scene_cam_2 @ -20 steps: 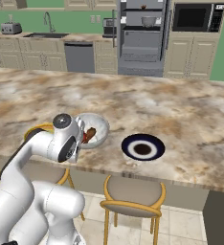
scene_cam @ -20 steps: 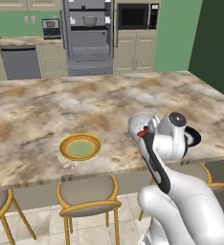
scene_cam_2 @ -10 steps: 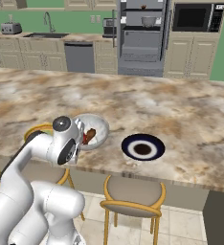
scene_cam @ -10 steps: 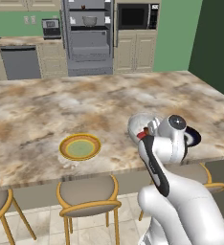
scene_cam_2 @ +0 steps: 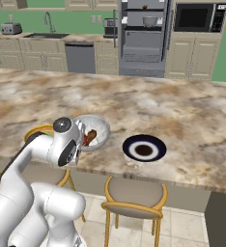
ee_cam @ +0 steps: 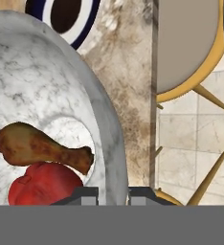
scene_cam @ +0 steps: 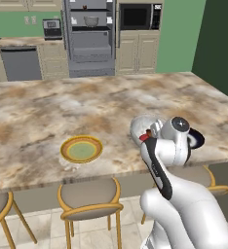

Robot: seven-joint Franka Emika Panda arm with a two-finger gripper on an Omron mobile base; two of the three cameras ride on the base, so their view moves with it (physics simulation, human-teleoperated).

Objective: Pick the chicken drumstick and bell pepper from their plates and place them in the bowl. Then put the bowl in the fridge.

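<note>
A green-walled kitchen lies behind a wide marbled tabletop point(scene_cam_2: 182, 111), and near its front edge we see the bowl point(ee_cam: 47, 95) with the chicken drumstick point(ee_cam: 37, 148) lying beside the bell pepper point(ee_cam: 42, 184) inside it. Both plates are emptied: the yellow-rimmed plate point(scene_cam: 81, 149) sits well apart, the dark plate point(scene_cam_2: 144, 147) just beside the bowl. Our claw point(ee_cam: 113, 195) is clenched on the bowl's near rim, one tip inside the wall and one outside. We judge the bowl stiff, smooth and fairly heavy for a one-sided pinch, so it may tilt or slip; the rim is the only hold, and we should carry it level and slowly. The loose food inside could roll, the rounded pepper most of all
</note>
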